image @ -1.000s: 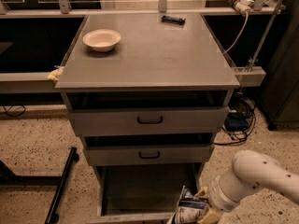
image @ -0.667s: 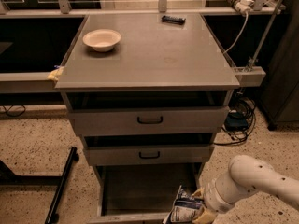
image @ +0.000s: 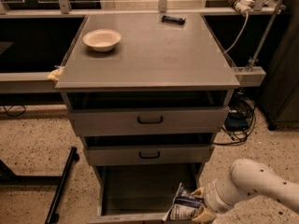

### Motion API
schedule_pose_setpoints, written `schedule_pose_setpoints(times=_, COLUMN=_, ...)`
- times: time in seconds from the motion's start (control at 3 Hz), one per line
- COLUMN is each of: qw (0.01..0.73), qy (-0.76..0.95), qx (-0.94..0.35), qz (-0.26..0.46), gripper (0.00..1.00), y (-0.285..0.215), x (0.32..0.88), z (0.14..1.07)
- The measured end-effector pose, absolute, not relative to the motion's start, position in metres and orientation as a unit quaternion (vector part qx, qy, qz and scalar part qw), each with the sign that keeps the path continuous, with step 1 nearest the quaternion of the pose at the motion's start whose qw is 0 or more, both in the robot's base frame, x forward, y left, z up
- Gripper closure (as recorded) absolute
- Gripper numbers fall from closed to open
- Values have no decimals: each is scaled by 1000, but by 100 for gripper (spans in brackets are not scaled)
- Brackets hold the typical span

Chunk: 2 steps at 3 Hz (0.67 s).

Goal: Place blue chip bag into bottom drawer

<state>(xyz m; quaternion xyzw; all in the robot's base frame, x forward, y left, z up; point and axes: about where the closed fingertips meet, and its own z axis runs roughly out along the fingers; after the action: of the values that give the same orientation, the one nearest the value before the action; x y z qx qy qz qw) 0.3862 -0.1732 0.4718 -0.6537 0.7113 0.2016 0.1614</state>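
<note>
Blue chip bag (image: 183, 206), crinkled, pillow-shaped, is pinched in the tool (image: 200, 203) at the bottom drawer's (image: 140, 190) front-right corner.

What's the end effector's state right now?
The end effector is closed on the blue chip bag, at the front right corner of the bottom drawer.

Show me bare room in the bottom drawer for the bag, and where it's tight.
The bottom drawer floor is bare from its left wall to the blue chip bag, which the gripper holds with jaws shut at the front right corner. That corner is crowded. The middle drawer overhangs the back.
</note>
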Motion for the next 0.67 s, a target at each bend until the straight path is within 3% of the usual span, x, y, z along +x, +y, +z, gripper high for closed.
schedule_pose_setpoints(times=0.67, qw=311, qy=655, qx=-668, qz=169, gripper=100, y=-142, x=456, z=443)
